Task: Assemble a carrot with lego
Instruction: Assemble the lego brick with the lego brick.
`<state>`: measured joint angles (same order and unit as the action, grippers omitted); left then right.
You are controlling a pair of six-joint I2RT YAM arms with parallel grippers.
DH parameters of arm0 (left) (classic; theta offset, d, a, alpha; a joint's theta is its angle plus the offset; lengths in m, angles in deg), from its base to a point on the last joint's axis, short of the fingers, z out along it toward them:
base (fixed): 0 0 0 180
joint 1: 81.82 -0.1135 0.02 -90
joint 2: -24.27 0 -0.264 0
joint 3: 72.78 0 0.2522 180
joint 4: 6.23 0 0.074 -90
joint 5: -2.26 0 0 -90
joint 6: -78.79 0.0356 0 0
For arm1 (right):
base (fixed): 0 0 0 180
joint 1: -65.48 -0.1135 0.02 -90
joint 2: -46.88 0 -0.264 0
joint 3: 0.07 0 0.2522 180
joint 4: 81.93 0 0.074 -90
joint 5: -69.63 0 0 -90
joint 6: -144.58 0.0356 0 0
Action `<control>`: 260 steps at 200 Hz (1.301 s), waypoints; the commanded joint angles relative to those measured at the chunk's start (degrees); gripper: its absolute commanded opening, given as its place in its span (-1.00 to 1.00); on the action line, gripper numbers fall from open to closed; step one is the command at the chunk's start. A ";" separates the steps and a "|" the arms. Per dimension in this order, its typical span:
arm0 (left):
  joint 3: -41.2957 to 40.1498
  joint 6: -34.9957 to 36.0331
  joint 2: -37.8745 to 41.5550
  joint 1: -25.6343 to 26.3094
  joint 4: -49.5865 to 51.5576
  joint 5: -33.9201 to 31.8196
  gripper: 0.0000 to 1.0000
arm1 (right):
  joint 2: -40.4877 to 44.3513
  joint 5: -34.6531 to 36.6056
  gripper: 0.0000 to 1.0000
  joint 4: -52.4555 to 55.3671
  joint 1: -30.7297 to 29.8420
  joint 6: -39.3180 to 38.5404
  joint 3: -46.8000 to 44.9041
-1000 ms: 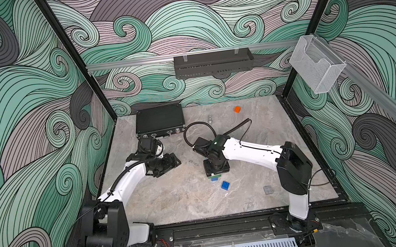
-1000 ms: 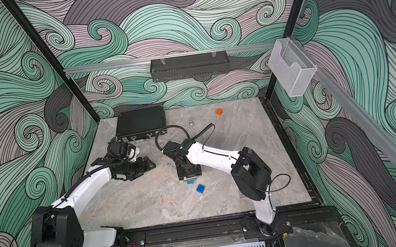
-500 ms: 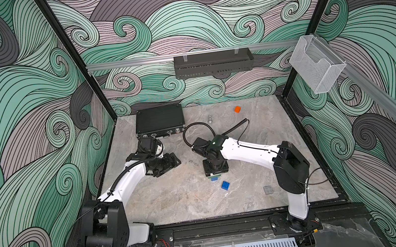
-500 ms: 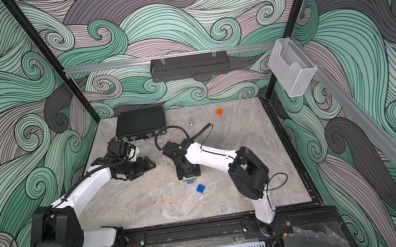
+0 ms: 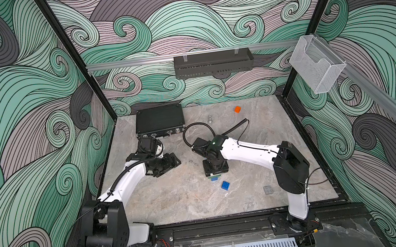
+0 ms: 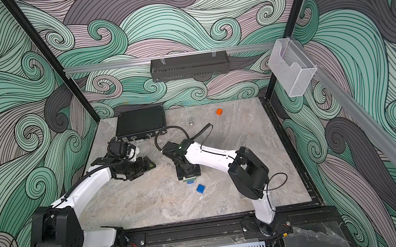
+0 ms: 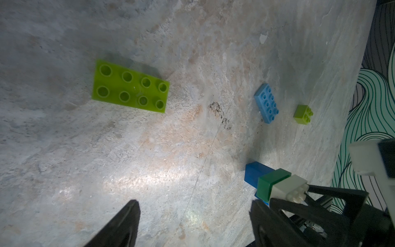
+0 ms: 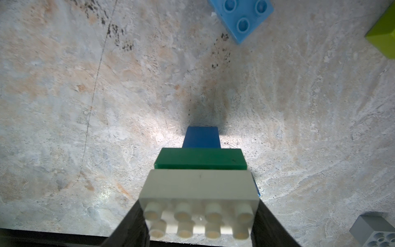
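You see the counter [image 5: 176, 207] spread out in both top views, with the black case [image 5: 158, 120] lying closed at its far edge, left of centre. Your left end effector [image 7: 193, 203] hovers low on the near side of that case, fingers wide apart with nothing between them. Your right end effector [image 8: 199, 224] points straight down near mid-counter and is clamped on the carrot [image 8: 199, 169], fingers pressed to the two ends of its white brick. The carrot has only three bands: white uppermost with its studs facing the wrist camera, dark green under it, and the narrow blue tip lowest, aimed at the counter. Whether the tip touches, you can't tell.

On to the loose pieces. The lime brick [image 7: 130, 86], an eight-stud oblong, lies flat with its studs up, well apart from the others. The light blue brick [image 7: 267, 103] lies flat too. The dark blue brick [image 5: 225, 185] rests on the near side of the right end effector. The small lime brick [image 7: 303, 111] sits just beside the light blue brick, not touching it. A grey brick [image 5: 268, 189] lies near the right arm's elbow. Far back, an orange cube [image 5: 237, 109] stands alone.
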<state>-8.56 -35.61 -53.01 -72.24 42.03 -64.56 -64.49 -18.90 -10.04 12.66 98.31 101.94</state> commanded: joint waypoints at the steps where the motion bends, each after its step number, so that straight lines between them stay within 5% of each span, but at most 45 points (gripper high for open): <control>1: 2.02 0.98 0.84 0.15 1.27 -0.33 0.64 | -5.06 0.72 -0.09 2.64 -0.42 -1.00 -2.84; 125: 2.07 1.02 0.83 0.20 1.47 -0.42 0.64 | -7.05 0.63 -0.10 2.88 -0.97 -1.42 -3.32; 260: 2.15 0.76 1.07 0.15 1.29 -1.01 0.64 | -1.27 2.52 0.38 3.09 -0.44 -0.13 -1.14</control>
<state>-8.54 -35.61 -53.01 -72.26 42.29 -64.80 -64.93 -17.78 -9.63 12.12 98.07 102.46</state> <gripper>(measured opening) 0.821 0.676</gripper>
